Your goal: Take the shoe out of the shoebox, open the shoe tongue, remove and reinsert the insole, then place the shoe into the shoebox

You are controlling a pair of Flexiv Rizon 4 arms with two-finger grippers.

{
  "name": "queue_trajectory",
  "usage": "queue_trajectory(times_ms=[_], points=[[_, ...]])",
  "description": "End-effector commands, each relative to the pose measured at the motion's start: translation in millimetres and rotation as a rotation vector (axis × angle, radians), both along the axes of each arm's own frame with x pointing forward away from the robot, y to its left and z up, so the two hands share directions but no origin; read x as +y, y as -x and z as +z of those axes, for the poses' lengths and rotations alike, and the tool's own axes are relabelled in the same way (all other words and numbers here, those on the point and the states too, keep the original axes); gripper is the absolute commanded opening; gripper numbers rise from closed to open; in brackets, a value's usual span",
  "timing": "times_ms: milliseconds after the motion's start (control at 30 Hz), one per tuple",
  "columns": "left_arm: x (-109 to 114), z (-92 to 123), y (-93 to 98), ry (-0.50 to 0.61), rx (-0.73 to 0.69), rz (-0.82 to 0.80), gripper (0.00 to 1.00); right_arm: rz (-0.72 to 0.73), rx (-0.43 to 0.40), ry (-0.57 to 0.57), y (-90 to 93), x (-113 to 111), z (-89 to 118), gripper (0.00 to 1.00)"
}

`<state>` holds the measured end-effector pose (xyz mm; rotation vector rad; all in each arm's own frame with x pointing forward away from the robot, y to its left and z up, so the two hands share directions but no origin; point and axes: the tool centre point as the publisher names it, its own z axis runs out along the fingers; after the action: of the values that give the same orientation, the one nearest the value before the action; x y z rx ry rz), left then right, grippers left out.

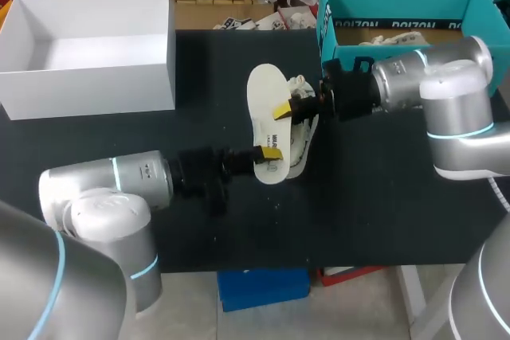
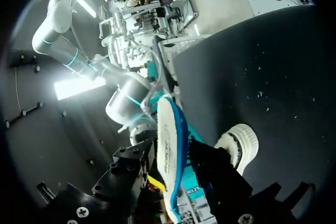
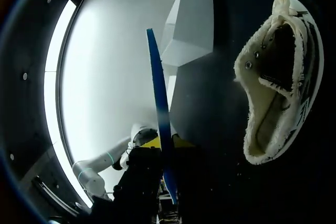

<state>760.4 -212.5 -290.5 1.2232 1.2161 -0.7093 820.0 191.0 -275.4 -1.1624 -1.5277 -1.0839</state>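
Left claw (image 1: 268,154), mine: opening around white foam insole (image 1: 267,97), over white fleece-lined shoe (image 1: 307,139). Shoe unboxed, insole out; I judge reinsertion and reboxing remain.

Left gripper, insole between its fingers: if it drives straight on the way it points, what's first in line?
Most likely the white fleece-lined shoe, lying on the black table just past the left gripper and the white, blue-edged insole between its opening fingers. Height is unclear from above, so it might pass over the shoe.
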Motion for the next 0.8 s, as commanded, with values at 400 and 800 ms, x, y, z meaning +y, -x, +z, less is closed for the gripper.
queue_trajectory(times_ms=[400, 800], points=[[78, 73, 38.3, -0.814, -0.036, 0.052, 1.0, 0.0, 0.001, 0.002, -0.2, 0, 0, 0.0], [71, 94, 49.9, -1.091, -0.216, 0.088, 1.0, 0.0, 0.001, 0.002, -0.2, 0, 0, 0.0]])
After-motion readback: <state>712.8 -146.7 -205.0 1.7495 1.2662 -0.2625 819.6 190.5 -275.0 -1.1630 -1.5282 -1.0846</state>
